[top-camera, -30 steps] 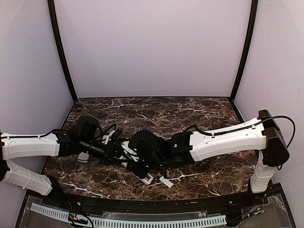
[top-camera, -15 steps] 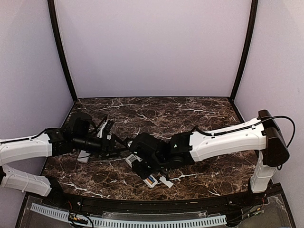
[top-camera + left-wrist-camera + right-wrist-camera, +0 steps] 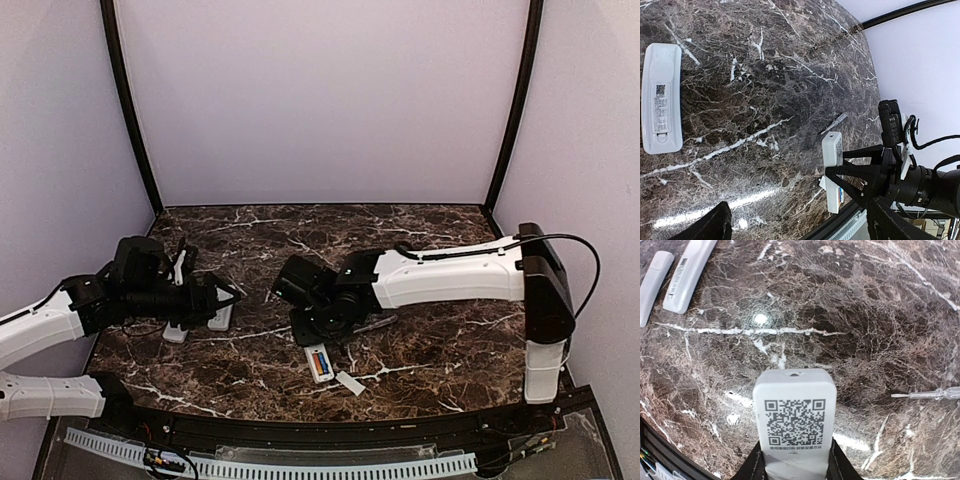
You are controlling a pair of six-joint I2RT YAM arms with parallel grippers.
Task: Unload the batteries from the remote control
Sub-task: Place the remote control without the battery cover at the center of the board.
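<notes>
Right wrist: right jaws clamp a white remote [image 3: 792, 382] bearing a QR-code label [image 3: 793, 423]; left jaws spread apart, empty.

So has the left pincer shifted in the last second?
Yes. The left pincer has pulled back leftward, away from the small white cover lying near the table's front edge, which has stayed put.
</notes>
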